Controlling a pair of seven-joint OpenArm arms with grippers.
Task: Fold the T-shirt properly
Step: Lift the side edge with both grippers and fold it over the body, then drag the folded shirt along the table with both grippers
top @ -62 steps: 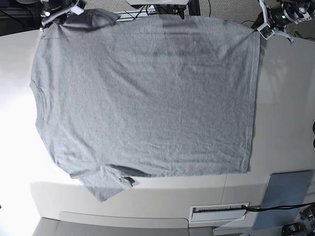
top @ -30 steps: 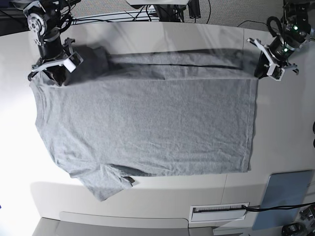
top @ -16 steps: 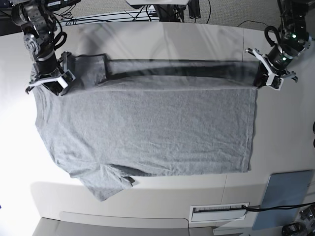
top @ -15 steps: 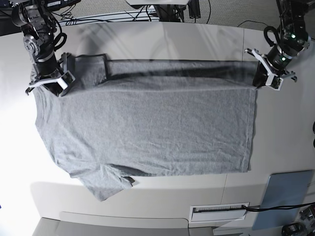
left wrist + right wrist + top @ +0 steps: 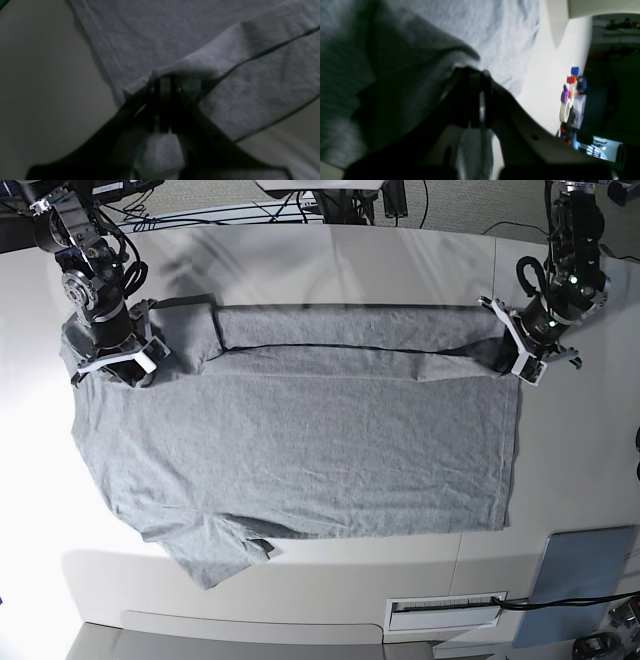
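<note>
The left gripper (image 5: 512,370) is closed on the folded edge of the shirt (image 5: 300,445), near the shirt's side on the base view's right; the right gripper (image 5: 138,380) is closed on the same edge near the other side, its fingers dark against the cloth; between the two, the edge runs across the shirt in a nearly straight line, with a dark hollow showing under part of it; above that line in the base view lies a band of grey cloth, and beside the right gripper a short flap sticks up with its corner turned; the shirt lies spread on the pale table (image 5: 590,450), plain grey, its lower edge fairly straight except at the lower left, where a piece juts out past the rest; a flat blue pad (image 5: 575,580) lies at the lower right of the base view, apart from the shirt, with a black cable (image 5: 560,602) crossing it; the right wrist view also shows a roll of tape (image 5: 565,110) and small coloured things beyond the table.
</note>
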